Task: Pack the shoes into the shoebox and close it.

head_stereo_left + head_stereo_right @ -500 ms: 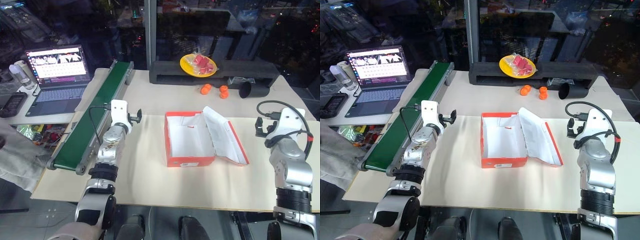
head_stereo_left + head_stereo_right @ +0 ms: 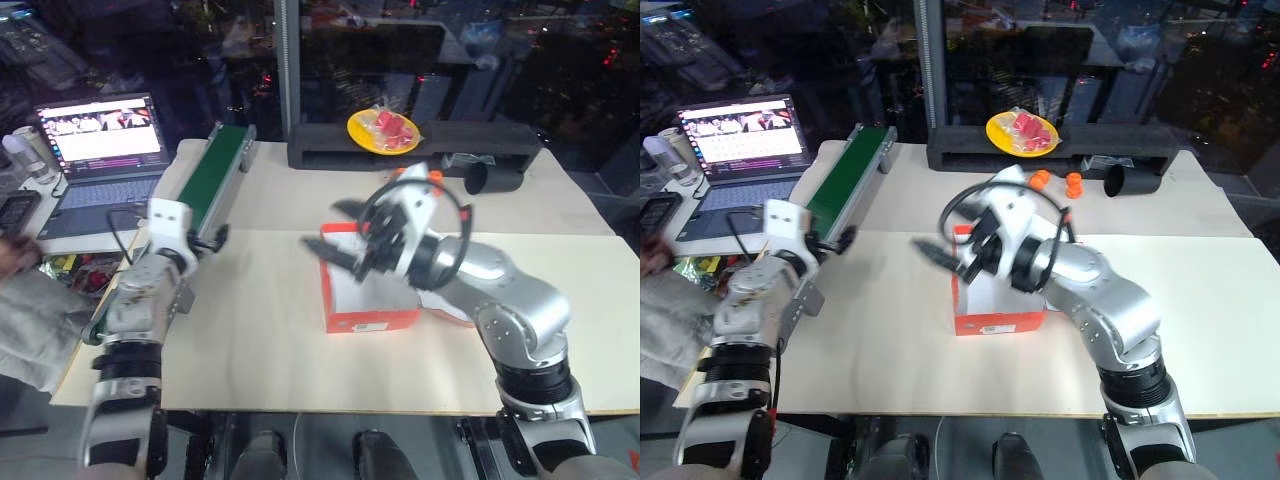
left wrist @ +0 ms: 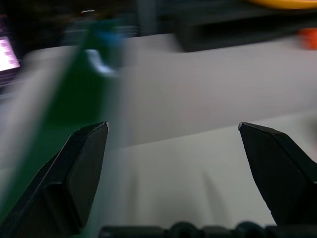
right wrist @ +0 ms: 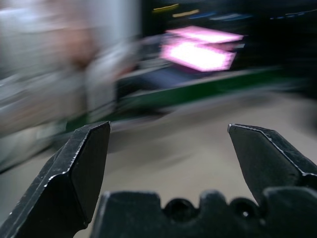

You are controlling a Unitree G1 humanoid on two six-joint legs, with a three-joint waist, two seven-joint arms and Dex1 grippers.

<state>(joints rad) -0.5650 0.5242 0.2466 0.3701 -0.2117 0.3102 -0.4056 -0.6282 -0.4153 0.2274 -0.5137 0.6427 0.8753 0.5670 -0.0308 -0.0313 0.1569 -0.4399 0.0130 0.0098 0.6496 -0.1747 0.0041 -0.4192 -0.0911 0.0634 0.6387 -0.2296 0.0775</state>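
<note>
The orange-red shoebox (image 2: 372, 320) stands open in the middle of the table, white inside. My right arm crosses over the box and hides most of its lid. My right gripper (image 2: 342, 232) hangs open above the box's left rim, pointing toward the green belt, with nothing between its fingers (image 4: 81, 163). Over by the near end of the belt, my left gripper (image 2: 213, 240) is open and empty, its fingers (image 3: 81, 163) wide apart above the bare tabletop. The shoes are out of view.
A green conveyor belt (image 2: 205, 180) runs along the table's left side, with a laptop (image 2: 100, 150) beyond it. At the back sit a long black block (image 2: 330, 152), a yellow plate (image 2: 384, 130) of red pieces, small orange objects (image 2: 1040, 180) and a black cylinder (image 2: 490, 178).
The camera has shifted. My right arm has swung from the table's right side across the box, gripper now pointing left. My left arm has moved outward toward the belt's near end.
</note>
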